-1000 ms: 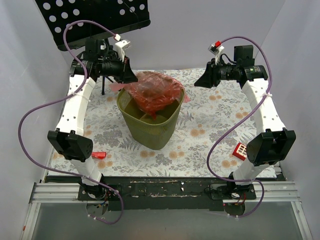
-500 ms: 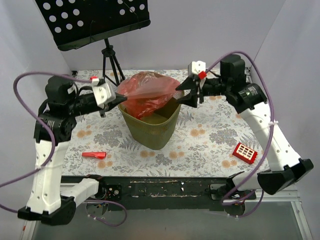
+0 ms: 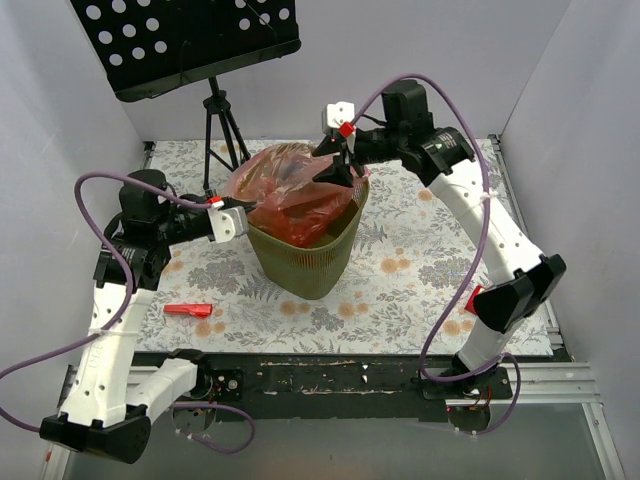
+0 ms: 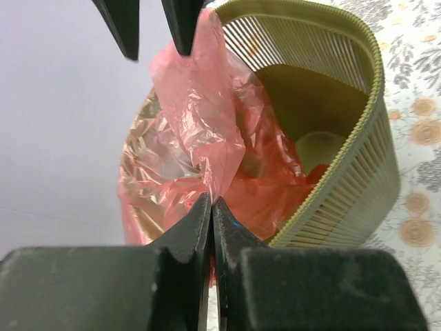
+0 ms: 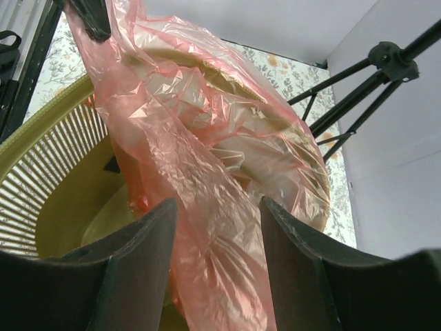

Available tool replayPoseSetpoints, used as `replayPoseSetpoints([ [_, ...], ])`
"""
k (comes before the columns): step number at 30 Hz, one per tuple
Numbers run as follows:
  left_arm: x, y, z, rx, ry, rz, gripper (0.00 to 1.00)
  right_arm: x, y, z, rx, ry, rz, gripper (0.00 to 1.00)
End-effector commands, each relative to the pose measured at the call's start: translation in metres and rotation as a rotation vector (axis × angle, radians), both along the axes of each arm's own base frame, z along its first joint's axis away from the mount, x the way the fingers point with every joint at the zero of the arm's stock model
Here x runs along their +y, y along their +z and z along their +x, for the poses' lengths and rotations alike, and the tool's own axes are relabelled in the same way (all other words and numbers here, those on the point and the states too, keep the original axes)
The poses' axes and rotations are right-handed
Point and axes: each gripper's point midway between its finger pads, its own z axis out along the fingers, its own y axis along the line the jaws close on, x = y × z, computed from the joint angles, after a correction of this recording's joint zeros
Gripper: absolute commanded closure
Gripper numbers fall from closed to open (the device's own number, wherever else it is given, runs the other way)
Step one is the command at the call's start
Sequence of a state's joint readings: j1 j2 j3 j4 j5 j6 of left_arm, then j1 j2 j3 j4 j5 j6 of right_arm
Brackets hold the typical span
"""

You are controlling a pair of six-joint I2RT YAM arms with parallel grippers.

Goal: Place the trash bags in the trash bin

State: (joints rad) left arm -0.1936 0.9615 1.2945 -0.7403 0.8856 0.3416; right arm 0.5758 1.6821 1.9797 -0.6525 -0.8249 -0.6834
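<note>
Left claw (image 4: 210,207): shut tight, pinching a fold of the red trash bag (image 3: 290,185) between its two tips
Right claw (image 5: 217,203): part open and holding nothing; the thin red film hangs loose in the gap between its fingers (image 5: 148,241)
Trash bag: runs from the left claw's tips up and across to the right claw; most of it puffs up over the bin's mouth, and some is down inside
Trash bin (image 3: 300,265): green, standing up, just under both claws; the left claw is by its left side, the right claw over its far right rim
Both claws: point at each other across the bin, near each other
Red stick (image 3: 188,309): lies on the flowery cloth (image 3: 400,270), well apart from the left claw, toward the arm bases
Music stand (image 3: 185,40): black with holes, past the left claw, at the back
</note>
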Motion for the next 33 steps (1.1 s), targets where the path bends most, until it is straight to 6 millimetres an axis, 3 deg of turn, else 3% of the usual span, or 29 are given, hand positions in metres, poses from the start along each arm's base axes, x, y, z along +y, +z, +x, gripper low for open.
replayPoseSetpoints([
  [1,0.001,0.028,0.0,-0.21,-0.016,0.014,1.0,0.013,0.011,-0.008,-0.045,0.057,-0.014,0.39],
  [7,0.003,0.034,0.003,-0.292,-0.01,0.024,1.0,0.022,-0.004,-0.005,-0.092,0.079,-0.071,0.37],
  [11,0.003,0.036,0.003,-0.34,-0.01,0.026,1.0,0.029,-0.023,0.009,-0.094,0.066,-0.102,0.37],
  [19,0.004,0.025,0.006,-0.377,-0.018,0.067,1.0,0.043,-0.032,0.043,-0.123,-0.009,-0.097,0.37],
  [25,0.015,0.015,0.018,-0.384,0.055,0.122,1.0,0.036,-0.014,0.047,-0.186,-0.058,-0.086,0.8],
  [30,0.024,0.017,0.027,-0.419,0.114,0.153,1.0,0.012,0.011,0.018,-0.258,-0.084,-0.037,0.9],
  [33,0.026,0.02,0.025,-0.42,0.12,0.154,1.0,-0.003,0.001,0.004,-0.267,-0.095,-0.058,0.99],
])
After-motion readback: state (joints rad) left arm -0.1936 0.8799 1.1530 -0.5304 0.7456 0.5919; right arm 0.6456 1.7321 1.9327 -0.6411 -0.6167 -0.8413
